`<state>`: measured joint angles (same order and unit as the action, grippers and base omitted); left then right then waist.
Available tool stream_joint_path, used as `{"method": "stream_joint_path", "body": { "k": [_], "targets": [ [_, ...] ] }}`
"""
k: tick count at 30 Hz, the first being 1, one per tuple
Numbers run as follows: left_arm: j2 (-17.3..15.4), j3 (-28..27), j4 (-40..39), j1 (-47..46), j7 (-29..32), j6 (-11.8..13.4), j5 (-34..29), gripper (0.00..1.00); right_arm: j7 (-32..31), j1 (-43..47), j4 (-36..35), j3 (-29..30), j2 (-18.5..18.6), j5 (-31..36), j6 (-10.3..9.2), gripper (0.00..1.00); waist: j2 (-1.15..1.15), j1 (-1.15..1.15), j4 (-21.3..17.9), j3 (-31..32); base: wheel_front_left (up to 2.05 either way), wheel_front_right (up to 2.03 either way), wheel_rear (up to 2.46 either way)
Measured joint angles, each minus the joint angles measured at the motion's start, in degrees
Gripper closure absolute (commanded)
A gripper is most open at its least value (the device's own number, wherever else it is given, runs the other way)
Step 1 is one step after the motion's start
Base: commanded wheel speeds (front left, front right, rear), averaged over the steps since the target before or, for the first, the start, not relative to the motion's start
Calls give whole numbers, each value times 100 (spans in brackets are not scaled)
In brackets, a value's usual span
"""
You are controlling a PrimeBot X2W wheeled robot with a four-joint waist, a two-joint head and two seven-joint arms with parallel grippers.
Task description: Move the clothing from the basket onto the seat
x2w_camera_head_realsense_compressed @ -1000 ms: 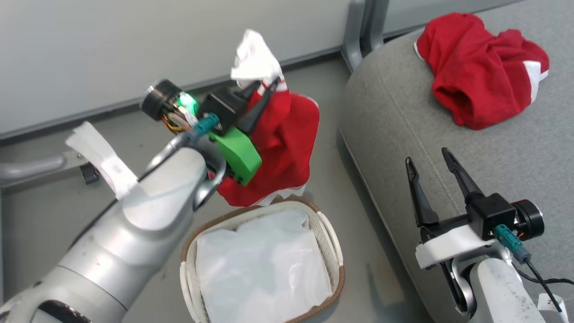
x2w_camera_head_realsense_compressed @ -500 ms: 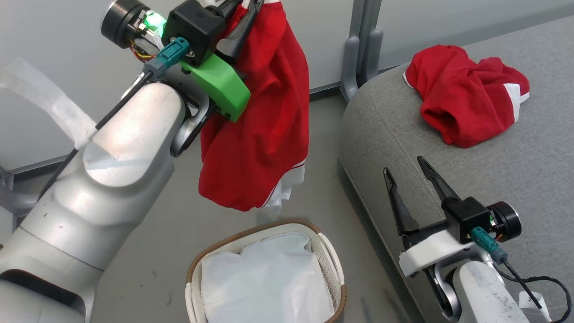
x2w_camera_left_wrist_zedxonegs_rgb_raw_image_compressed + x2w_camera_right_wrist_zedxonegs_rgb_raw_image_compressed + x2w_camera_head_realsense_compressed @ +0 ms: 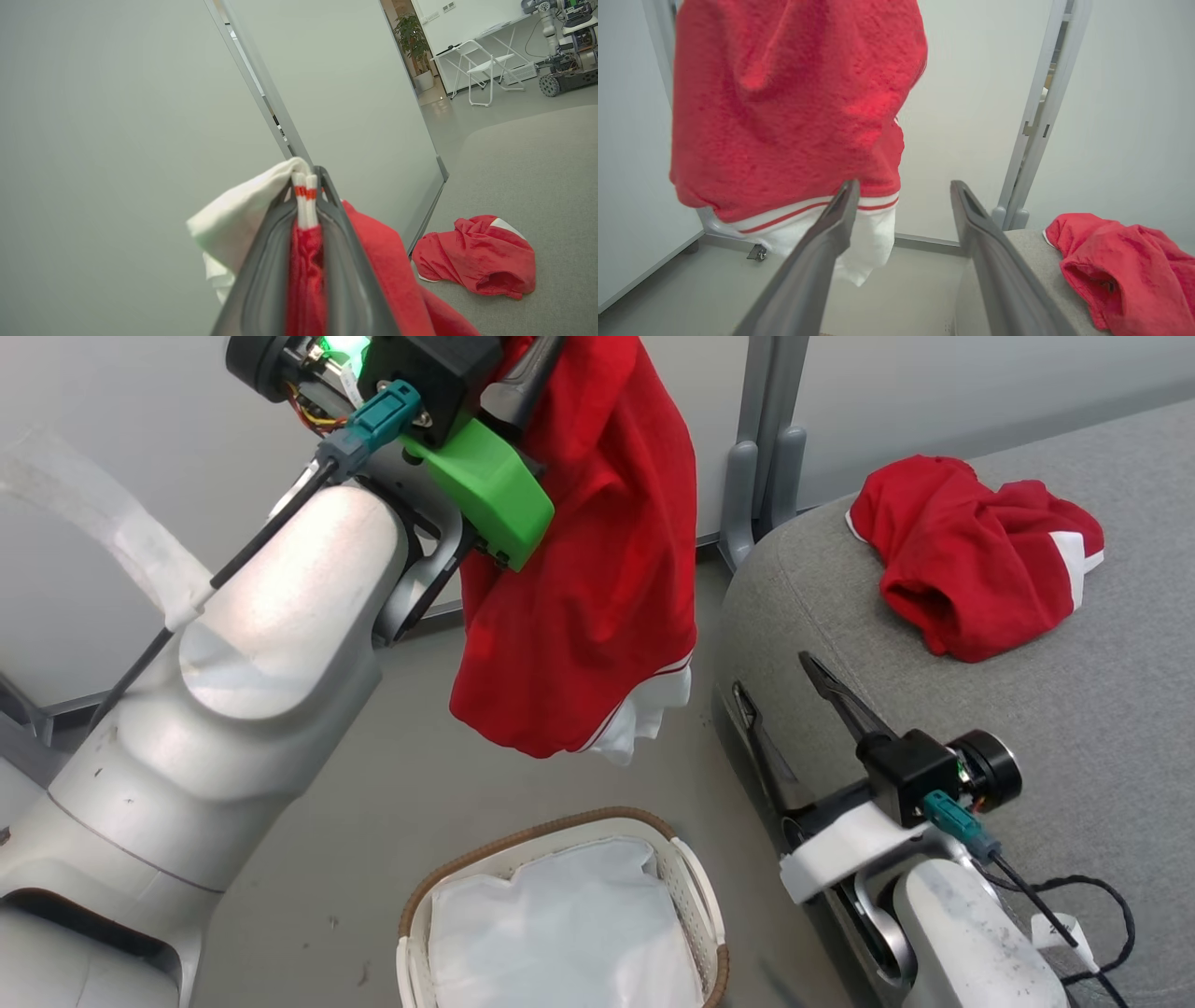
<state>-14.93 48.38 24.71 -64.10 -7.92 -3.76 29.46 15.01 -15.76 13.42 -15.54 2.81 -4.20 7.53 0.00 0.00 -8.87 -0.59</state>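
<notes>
My left gripper (image 3: 306,179) is shut on the white-striped hem of a red shirt (image 3: 579,569), which hangs free from it above the floor, up and clear of the basket (image 3: 523,835). In the head view its fingers (image 3: 527,378) run off the top edge. A second red shirt (image 3: 971,555) lies crumpled on the grey seat (image 3: 1027,756). My right gripper (image 3: 770,674) stands open at the seat's left edge with nothing between its fingers. In the right wrist view the open right gripper (image 3: 904,184) points at the hanging shirt (image 3: 784,93).
A plain white sheet (image 3: 560,933) lines the basket. A grey partition with a metal post (image 3: 761,448) stands behind the seat's corner. Bare floor lies between basket and seat. A folding chair (image 3: 481,70) and another robot (image 3: 565,42) stand far off.
My left arm has lifted the red shirt higher and to the right, nearer the seat. The right gripper has shifted left to the seat's edge. The head camera has also moved.
</notes>
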Motion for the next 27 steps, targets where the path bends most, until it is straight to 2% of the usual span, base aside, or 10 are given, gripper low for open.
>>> {"method": "stream_joint_path", "body": {
  "k": [11, 27],
  "targets": [
    [125, 118, -153, 19, 88, 77, 70, 100, 0, -769, -499, -853, -2, -954, 0, 0, 0, 0, 54, 34, 0, 0, 0],
    [432, 402, -667, 83, 270, 13, 241, 100, 0, -1709, 681, -816, 0, -836, 0, 0, 0, 0, 310, -23, 0, 0, 0]
  ]
}}
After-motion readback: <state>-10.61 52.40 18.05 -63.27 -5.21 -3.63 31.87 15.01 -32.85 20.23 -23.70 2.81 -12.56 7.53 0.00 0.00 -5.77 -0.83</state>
